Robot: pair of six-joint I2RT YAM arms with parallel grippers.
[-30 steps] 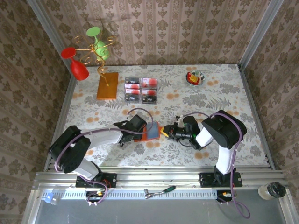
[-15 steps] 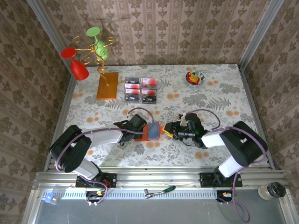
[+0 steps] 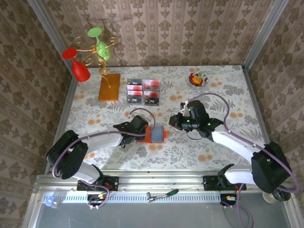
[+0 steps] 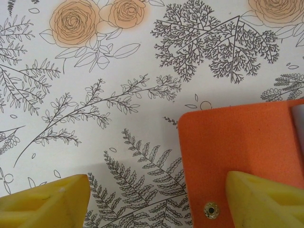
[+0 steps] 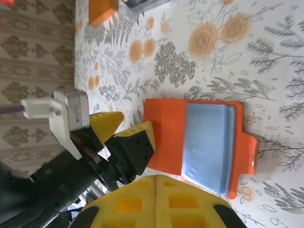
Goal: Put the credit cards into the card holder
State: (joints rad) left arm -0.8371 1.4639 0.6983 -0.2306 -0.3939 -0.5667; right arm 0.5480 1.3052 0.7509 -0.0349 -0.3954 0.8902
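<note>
The orange-red card holder lies open on the table, its grey-blue inside facing up. My left gripper is open at the holder's left edge. One yellow finger rests on the orange flap beside its snap, and the other finger stands over bare tablecloth. My right gripper hovers just right of the holder and a little beyond it, its yellow fingers shut together with nothing between them. The credit cards, black and pinkish with red marks, sit in a clear tray further back.
An orange-brown board with a gold wire stand holding a red and a green glass stands at the back left. A small bowl of wrapped sweets sits at the back right. Patterned walls close in the table on three sides.
My right gripper has let go of the holder's right edge, drawn back up and to the right and shut again. The holder now lies flat and open. The left arm has moved up slightly.
</note>
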